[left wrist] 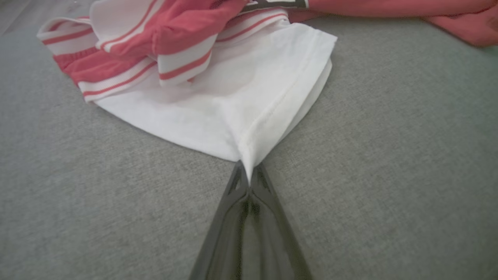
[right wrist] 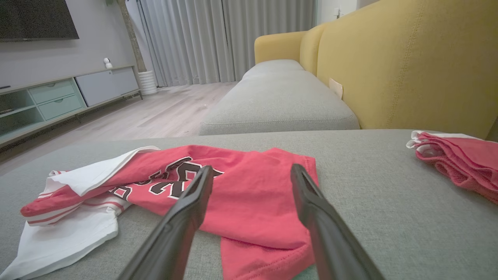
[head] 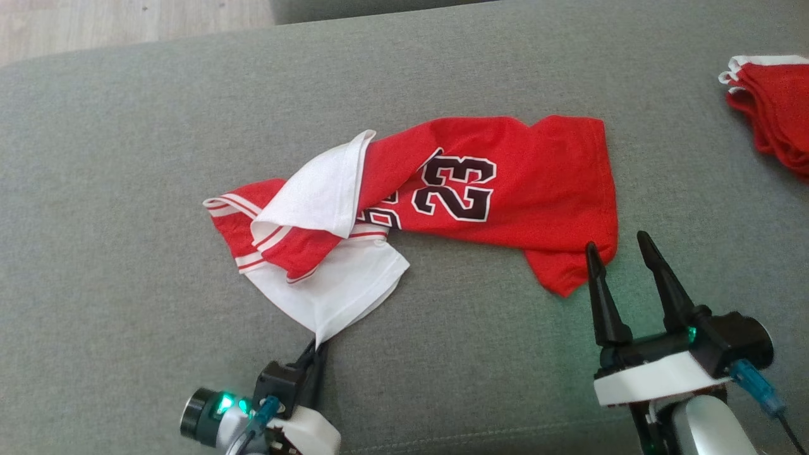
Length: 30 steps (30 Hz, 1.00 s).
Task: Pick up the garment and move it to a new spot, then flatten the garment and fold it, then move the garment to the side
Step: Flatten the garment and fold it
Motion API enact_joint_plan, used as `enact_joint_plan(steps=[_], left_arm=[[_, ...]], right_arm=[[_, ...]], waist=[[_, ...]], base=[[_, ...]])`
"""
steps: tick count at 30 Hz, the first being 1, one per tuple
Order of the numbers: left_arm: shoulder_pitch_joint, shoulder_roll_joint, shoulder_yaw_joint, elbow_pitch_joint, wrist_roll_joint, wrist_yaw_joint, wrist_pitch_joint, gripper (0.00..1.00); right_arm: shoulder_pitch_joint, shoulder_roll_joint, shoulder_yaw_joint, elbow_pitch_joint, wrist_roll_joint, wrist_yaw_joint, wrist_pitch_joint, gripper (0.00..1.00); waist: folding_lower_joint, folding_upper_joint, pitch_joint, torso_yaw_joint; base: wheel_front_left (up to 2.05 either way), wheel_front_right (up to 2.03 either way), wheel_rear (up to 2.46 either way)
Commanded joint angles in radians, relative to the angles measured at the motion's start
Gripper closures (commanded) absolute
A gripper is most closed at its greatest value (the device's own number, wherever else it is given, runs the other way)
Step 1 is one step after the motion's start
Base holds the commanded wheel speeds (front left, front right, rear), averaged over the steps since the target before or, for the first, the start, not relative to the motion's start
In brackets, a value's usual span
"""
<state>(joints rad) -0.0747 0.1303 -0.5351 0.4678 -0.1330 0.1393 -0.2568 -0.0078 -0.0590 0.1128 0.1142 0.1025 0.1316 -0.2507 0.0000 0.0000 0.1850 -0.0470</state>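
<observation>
One jersey (head: pixel 505 183) on a cushion (head: pixel 126 126); left gripper (head: pixel 319 346), 7 o'clock, clamped on its white corner; right gripper (head: pixel 617 241), 4 o'clock, jaws apart.

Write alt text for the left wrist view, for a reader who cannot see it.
The left gripper, shut, pinches the hemmed white corner of a crumpled red-and-white garment that lies on a grey cushion. Behind the white cloth, red fabric and striped trim bunch together.

Red garment (head: pixel 543 183) with white sleeve (head: pixel 341 284) and red-and-white striped trim (head: pixel 231 207), black numerals (head: pixel 456 189) edged in white (reading 23), plain grey cushion (head: pixel 126 139), mustard-yellow sofa back (right wrist: pixel 420 58), another cloth (head: pixel 778 104) red with white edging.
</observation>
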Motion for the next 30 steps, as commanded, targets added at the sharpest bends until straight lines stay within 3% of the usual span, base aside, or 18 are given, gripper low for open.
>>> enact_joint_plan(steps=[1, 13, 29, 30], left_arm=[[-0.030, 0.010, 0.030, -0.006, 0.007, -0.003, -0.005, 1.00], [-0.035, 0.064, 0.090, -0.139, 0.026, 0.036, -0.005, 1.00], [-0.065, 0.086, 0.099, -0.189, 0.035, 0.020, -0.005, 1.00], [-0.066, 0.087, 0.100, -0.190, 0.035, 0.019, -0.005, 1.00]], right_arm=[[-0.004, -0.012, 0.015, -0.025, -0.003, -0.001, -0.011, 0.00], [0.011, -0.001, -0.012, 0.206, 0.001, -0.001, -0.011, 0.00], [-0.119, 0.006, 0.051, 0.423, 0.011, -0.001, -0.011, 0.00], [-0.124, 0.007, 0.050, 0.437, 0.009, -0.001, -0.011, 0.16]], waist=[[0.0000, 0.0000, -0.001, 0.005], [0.0000, 0.0000, -0.011, 0.041], [0.0000, 0.0000, 0.035, 0.091], [0.0000, 0.0000, 0.036, 0.093]], base=[[0.00, 0.00, 0.00], [0.00, 0.00, 0.00], [0.00, 0.00, 0.00], [0.00, 0.00, 0.00]])
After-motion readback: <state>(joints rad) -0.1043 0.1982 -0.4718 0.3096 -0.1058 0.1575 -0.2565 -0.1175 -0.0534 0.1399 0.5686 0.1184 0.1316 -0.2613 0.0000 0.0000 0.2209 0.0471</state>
